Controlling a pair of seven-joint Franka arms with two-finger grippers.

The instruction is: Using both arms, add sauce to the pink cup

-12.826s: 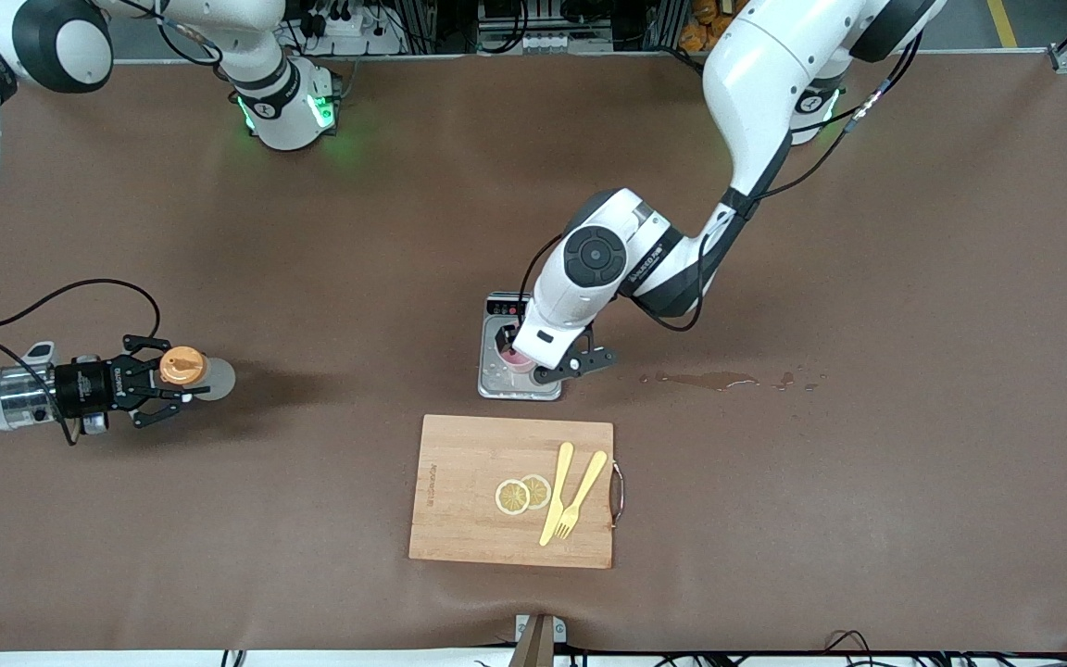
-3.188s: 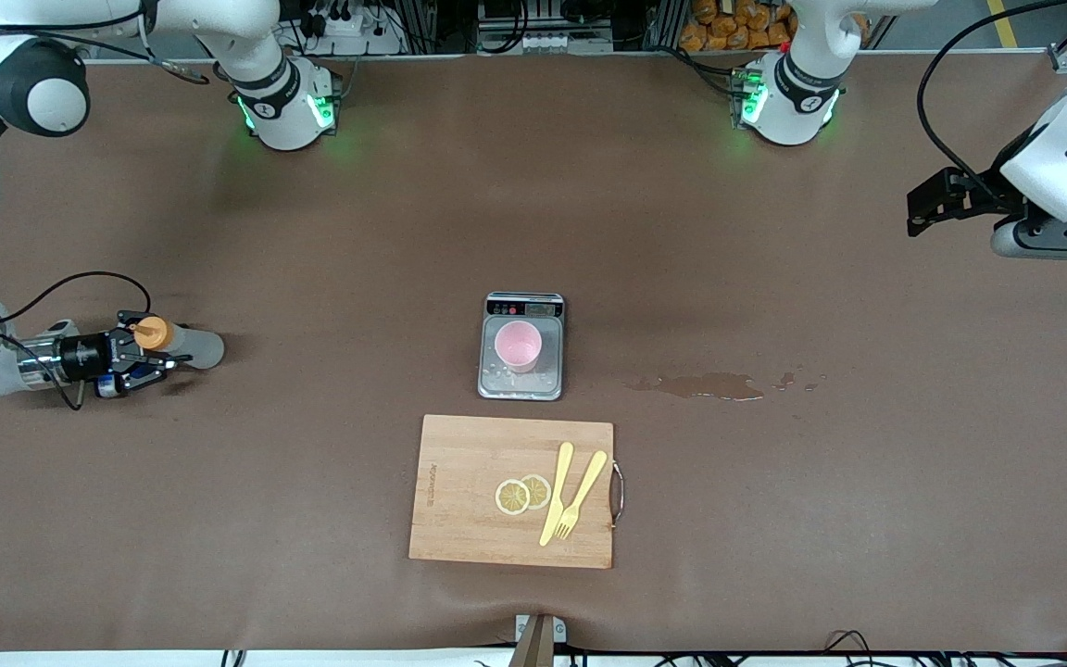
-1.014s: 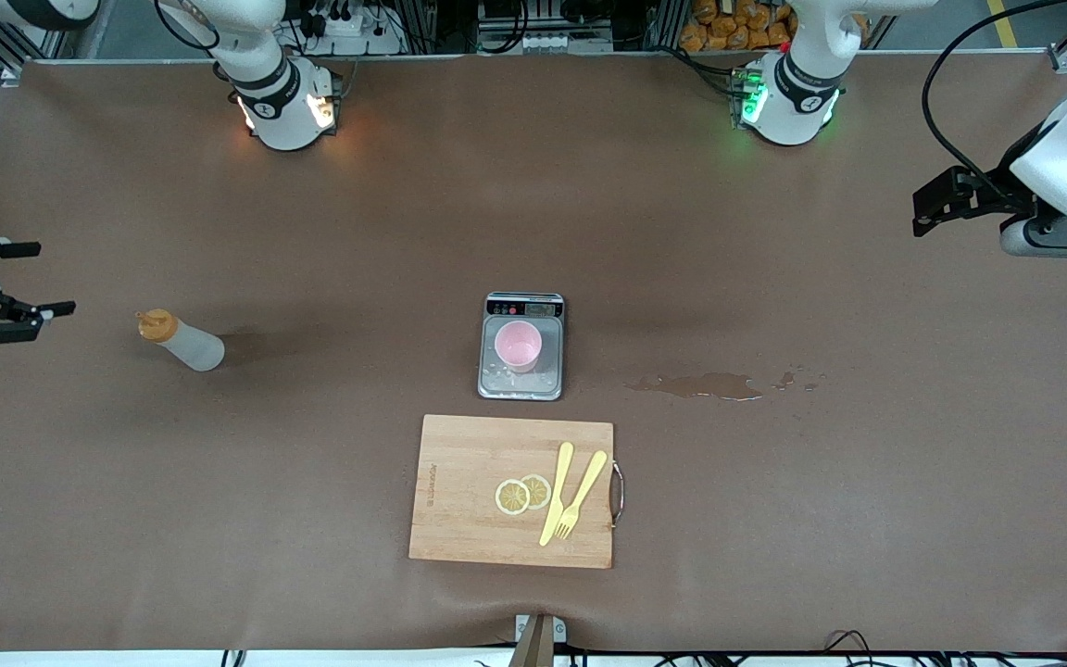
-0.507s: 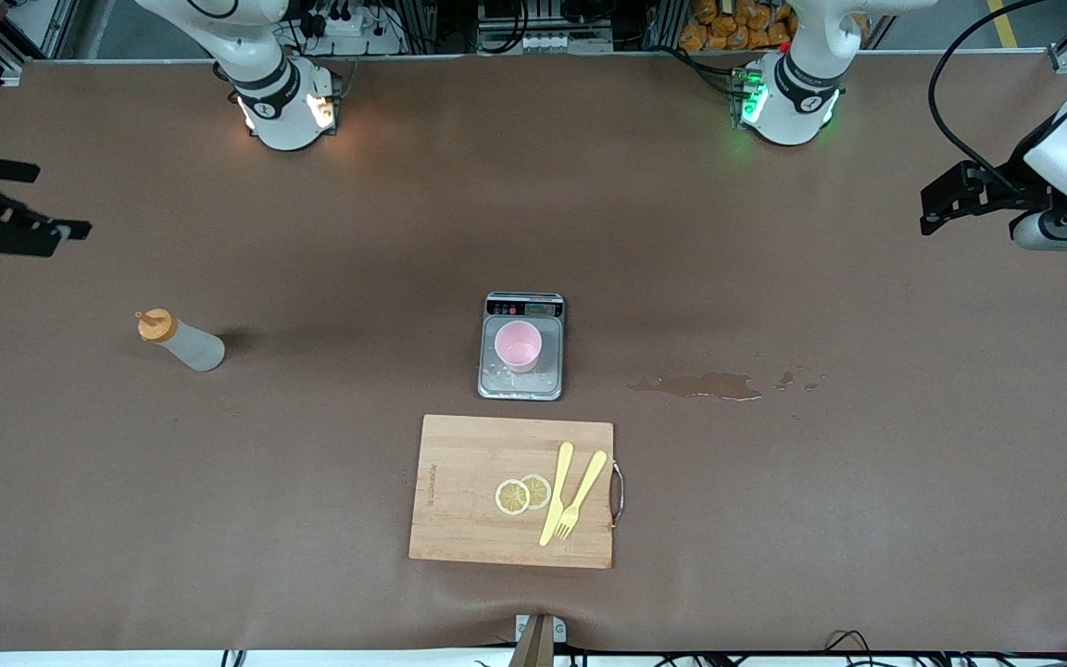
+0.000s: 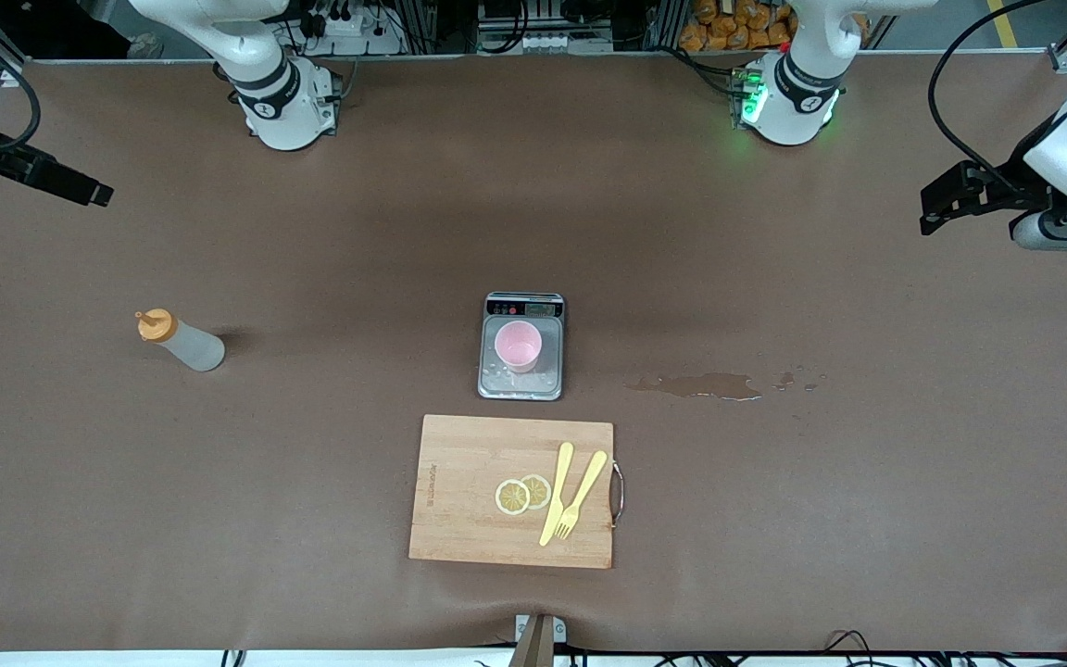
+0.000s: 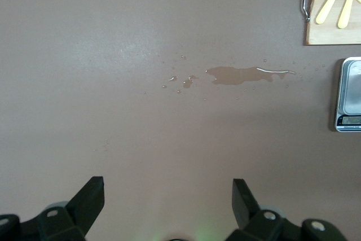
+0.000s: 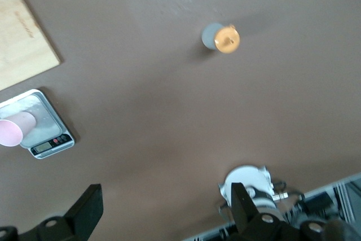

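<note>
The sauce bottle (image 5: 178, 340), whitish with an orange cap, stands alone on the table toward the right arm's end; the right wrist view shows it from above (image 7: 221, 38). The pink cup (image 5: 519, 346) stands on the grey scale (image 5: 496, 382) at mid-table and also shows in the right wrist view (image 7: 10, 131). My right gripper (image 5: 70, 183) is open and empty, high over the table's edge at the right arm's end, well away from the bottle. My left gripper (image 5: 939, 206) is open and empty, up over the left arm's end, where it waits.
A wooden cutting board (image 5: 459, 519) with lemon slices (image 5: 522, 493), a yellow knife and a yellow fork (image 5: 578, 496) lies nearer the front camera than the scale. A brown spill (image 5: 696, 384) lies on the table beside the scale, toward the left arm's end.
My right gripper has let go of the bottle and risen away toward the table's edge. The bottle now stands on the table. The left arm has risen and moved from the scale to its own end.
</note>
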